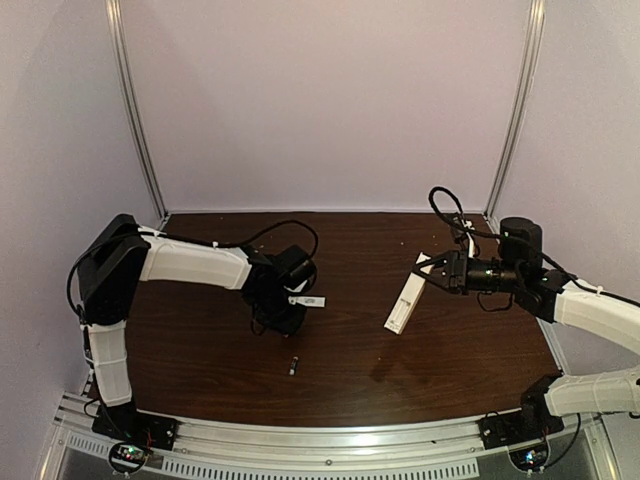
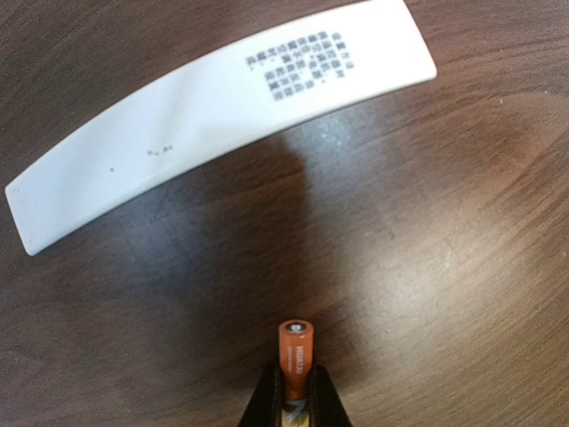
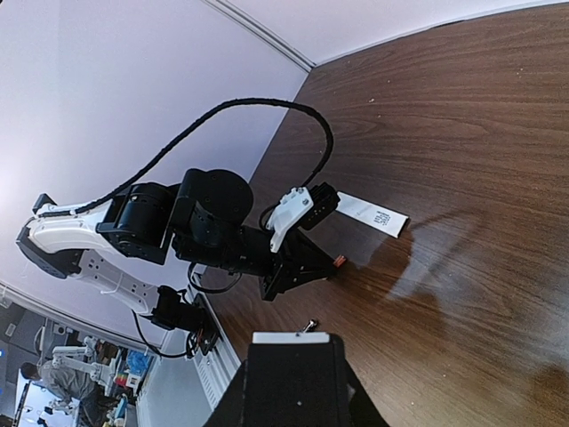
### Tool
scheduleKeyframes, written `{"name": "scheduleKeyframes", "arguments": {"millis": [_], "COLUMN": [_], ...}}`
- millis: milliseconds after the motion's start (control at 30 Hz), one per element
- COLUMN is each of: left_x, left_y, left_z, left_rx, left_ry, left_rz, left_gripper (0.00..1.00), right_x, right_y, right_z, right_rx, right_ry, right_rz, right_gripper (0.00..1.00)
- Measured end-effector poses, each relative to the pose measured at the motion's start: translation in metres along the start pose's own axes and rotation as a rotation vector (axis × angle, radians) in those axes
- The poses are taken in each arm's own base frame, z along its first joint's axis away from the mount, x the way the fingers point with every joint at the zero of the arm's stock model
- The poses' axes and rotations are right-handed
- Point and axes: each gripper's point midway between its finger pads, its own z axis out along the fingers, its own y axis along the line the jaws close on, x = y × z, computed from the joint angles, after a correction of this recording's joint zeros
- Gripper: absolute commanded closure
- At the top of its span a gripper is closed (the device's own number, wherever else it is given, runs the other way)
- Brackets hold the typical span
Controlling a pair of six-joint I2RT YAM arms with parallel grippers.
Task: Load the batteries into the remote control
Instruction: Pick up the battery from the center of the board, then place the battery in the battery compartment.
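My left gripper (image 2: 296, 381) is shut on the orange battery (image 2: 296, 349), which stands on end just above the table. It shows in the top view (image 1: 284, 318) too. My right gripper (image 1: 433, 271) is shut on the upper end of the white remote control (image 1: 404, 303) and holds it tilted above the table's right half. In the right wrist view only the remote's white end (image 3: 291, 338) shows between the jaws. The black battery (image 1: 294, 365) lies on the table in front of my left gripper and also shows in the right wrist view (image 3: 309, 326).
A thin curved white cover plate with printed text (image 2: 222, 116) lies on the dark wood table (image 1: 350, 390) just beyond my left gripper; it also shows in the top view (image 1: 307, 300). Walls close the back and sides. A metal rail (image 1: 330, 445) runs along the near edge.
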Motion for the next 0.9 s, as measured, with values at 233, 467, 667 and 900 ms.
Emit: {"name": "scheduleKeyframes", "arguments": {"millis": [233,467,667,900], "left_x": [-0.008,-0.068,-0.073,-0.054], "left_y": [0.004,-0.012,-0.03,-0.086], "left_z": [-0.034,-0.21,-0.269,-0.242], "left_rx": [0.015,0.283,0.466,0.592], "left_ry": [-0.095,-0.726,-0.984,-0.967], "left_rz": [0.033,0.013,0.084,0.256], "left_gripper": [1.0,1.0,1.0,1.0], "right_x": [0.004,0.007,0.014,0.022], "right_y": [-0.005,-0.01,-0.01,-0.01], "right_z": [0.002,0.006,0.016,0.031], "right_rx": [0.005,0.008,0.004,0.029], "right_ry": [0.005,0.014,0.043,0.071], "right_rz": [0.056,0.108,0.14,0.196], "right_gripper": [0.96,0.96,0.98,0.99]}}
